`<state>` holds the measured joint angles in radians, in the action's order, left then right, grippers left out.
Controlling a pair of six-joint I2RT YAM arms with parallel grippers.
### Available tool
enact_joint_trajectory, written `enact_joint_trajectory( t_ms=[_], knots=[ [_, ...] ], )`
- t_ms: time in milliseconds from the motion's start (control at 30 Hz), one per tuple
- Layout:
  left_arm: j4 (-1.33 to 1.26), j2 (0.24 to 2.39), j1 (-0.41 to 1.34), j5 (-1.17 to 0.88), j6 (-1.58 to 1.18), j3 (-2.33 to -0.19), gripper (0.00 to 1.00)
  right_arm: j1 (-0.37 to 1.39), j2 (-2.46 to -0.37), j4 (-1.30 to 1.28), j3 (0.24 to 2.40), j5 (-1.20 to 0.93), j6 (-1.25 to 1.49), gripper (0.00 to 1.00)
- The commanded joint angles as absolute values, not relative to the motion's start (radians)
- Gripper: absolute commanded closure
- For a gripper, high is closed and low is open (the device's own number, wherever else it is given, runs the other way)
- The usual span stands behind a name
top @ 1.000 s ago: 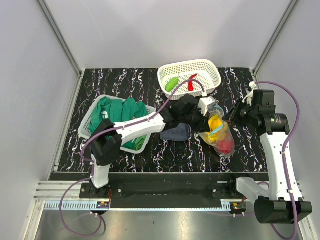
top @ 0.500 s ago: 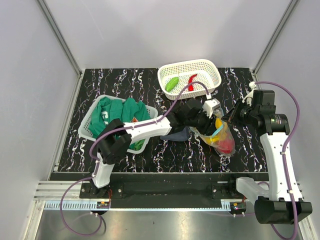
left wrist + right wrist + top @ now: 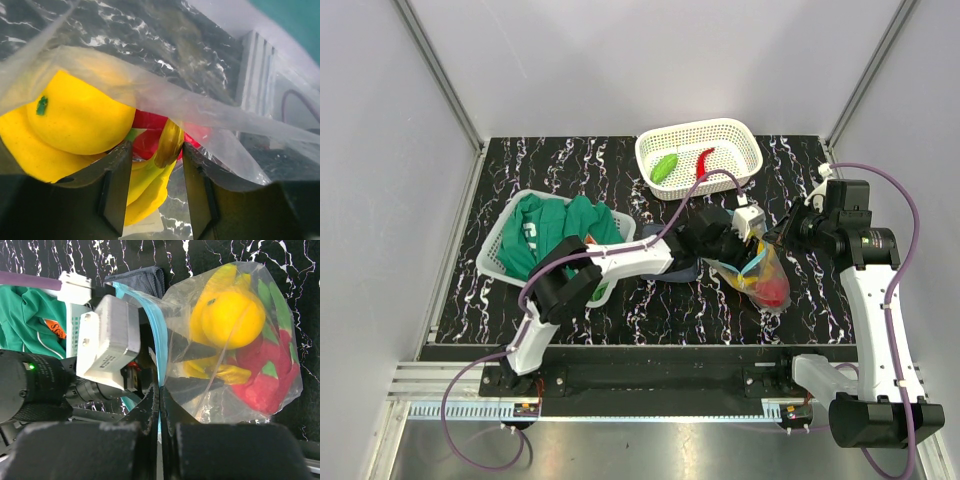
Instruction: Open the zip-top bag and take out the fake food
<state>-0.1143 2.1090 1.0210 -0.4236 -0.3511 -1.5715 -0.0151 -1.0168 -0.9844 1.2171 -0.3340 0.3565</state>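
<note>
The zip-top bag [image 3: 763, 272] lies right of centre, and my right gripper [image 3: 782, 236] is shut on its teal zip strip [image 3: 159, 352], holding the mouth up. My left gripper [image 3: 748, 255] reaches in through the mouth. It is open, its dark fingers [image 3: 189, 348] showing through the plastic. In the left wrist view a banana's stem [image 3: 169, 142] stands between the parted jaws of the left gripper [image 3: 156, 149], unpinched. A round yellow fruit [image 3: 80, 117] and a red piece [image 3: 149, 136] lie just beyond. More fake food, a green vegetable [image 3: 664, 167] and a red chili [image 3: 704, 160], rests in the white basket [image 3: 740, 135].
A second white basket [image 3: 492, 255] at the left holds green clothing [image 3: 570, 225]. A dark folded cloth [image 3: 676, 268] lies under the left arm beside the bag's mouth. Grey walls close in the marbled black table on three sides.
My left arm has pushed right, deeper into the bag's mouth, and its jaws have spread wider. The right arm and the bag have stayed put.
</note>
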Motion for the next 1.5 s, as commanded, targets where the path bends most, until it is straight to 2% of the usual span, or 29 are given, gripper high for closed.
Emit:
enact_joint_trajectory(
  t_ms=[0, 167, 200, 300, 533, 733, 900, 1033, 1333, 1467],
  knots=[
    [-0.204, 2.125, 1.026, -0.436, -0.362, -1.605, 0.6, -0.015, -1.0, -0.971, 1.232, -0.342, 0.357, 1.0],
    [-0.206, 2.1, 1.025, -0.431, -0.357, -1.605, 0.83, -0.015, -0.991, -0.977, 1.229, -0.324, 0.351, 1.0],
    [-0.204, 2.092, 1.025, -0.422, -0.353, -1.598, 0.92, -0.015, -0.986, -0.977, 1.227, -0.318, 0.348, 1.0],
    [-0.189, 2.045, 1.022, -0.393, -0.35, -1.572, 0.99, -0.015, -0.971, -0.977, 1.218, -0.284, 0.344, 1.0],
    [-0.183, 1.876, 1.017, -0.36, -0.316, -1.5, 1.0, -0.015, -0.96, -0.988, 1.2, -0.184, 0.344, 1.0],
    [-0.088, 1.822, 1.014, -0.387, -0.273, -1.548, 1.0, -0.015, -0.96, -1.003, 1.207, -0.123, 0.348, 1.0],
    [-0.145, 1.792, 0.988, -0.553, -0.337, -1.566, 1.0, -0.017, -0.959, -1.026, 1.221, -0.071, 0.345, 1.0],
    [-0.315, 1.755, 0.943, -0.646, -0.438, -1.542, 1.0, -0.017, -0.946, -1.031, 1.21, -0.063, 0.344, 1.0],
    [-0.609, 1.839, 0.891, -0.764, -0.909, -1.675, 1.0, -0.015, -0.957, -1.015, 1.198, -0.094, 0.347, 1.0],
    [-0.802, 1.897, 0.861, -0.801, -1.335, -1.746, 1.0, -0.017, -0.974, -1.012, 1.204, -0.092, 0.342, 1.0]
  ],
)
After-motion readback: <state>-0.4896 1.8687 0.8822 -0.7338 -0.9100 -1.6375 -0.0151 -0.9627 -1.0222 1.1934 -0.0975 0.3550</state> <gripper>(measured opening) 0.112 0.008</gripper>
